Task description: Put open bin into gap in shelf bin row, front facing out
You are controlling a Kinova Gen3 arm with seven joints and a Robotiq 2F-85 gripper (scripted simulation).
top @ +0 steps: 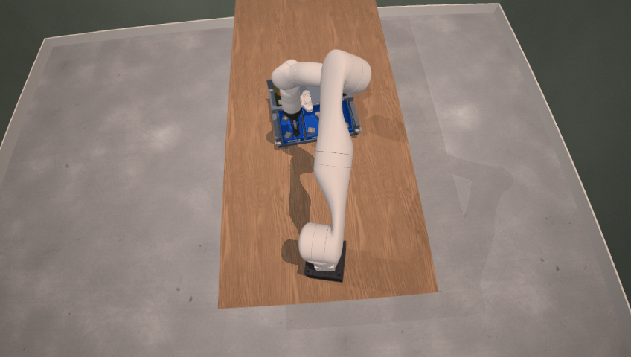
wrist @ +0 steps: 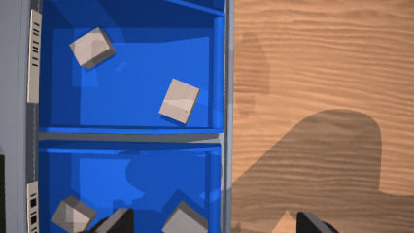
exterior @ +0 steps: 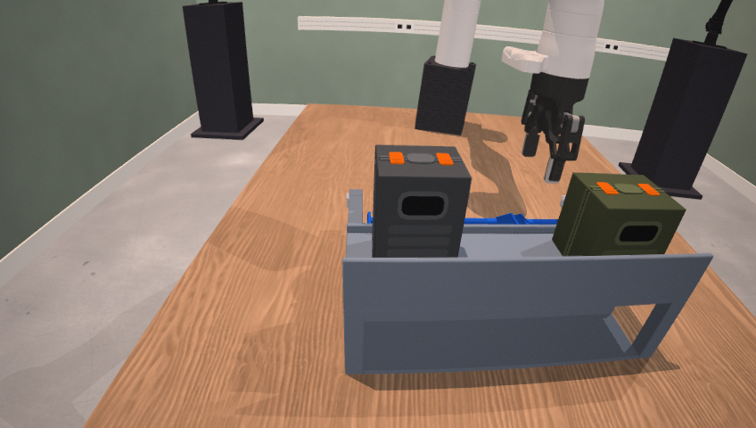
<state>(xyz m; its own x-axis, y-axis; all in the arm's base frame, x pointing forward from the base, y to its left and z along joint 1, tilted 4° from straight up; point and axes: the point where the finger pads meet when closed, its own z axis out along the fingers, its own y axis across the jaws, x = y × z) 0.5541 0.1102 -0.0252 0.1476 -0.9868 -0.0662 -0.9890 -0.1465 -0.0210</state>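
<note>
Blue bins stand side by side on the grey shelf (top: 275, 123) (exterior: 504, 286). The left bin (top: 284, 128) (wrist: 104, 170) and middle bin (top: 313, 120) (wrist: 131, 63) each show two grey-brown blocks in the wrist view. Both bins' near edges lie behind the front lip (wrist: 229, 73), with a narrow gap between the bins. A slanting blue edge (wrist: 196, 7) shows at the top of the wrist view; whose it is I cannot tell. A blue bin part (top: 347, 112) shows right of the arm. My gripper (top: 295, 132) (exterior: 540, 162) (wrist: 214, 222) is open and empty, above the left bin's front.
A dark case (exterior: 422, 183) and a green case (exterior: 626, 211) stand in the shelf. The arm (top: 334, 132) hides part of the row. The wooden table (top: 261, 198) (wrist: 316, 58) reaches in front of the shelf; no bin shows on its visible part.
</note>
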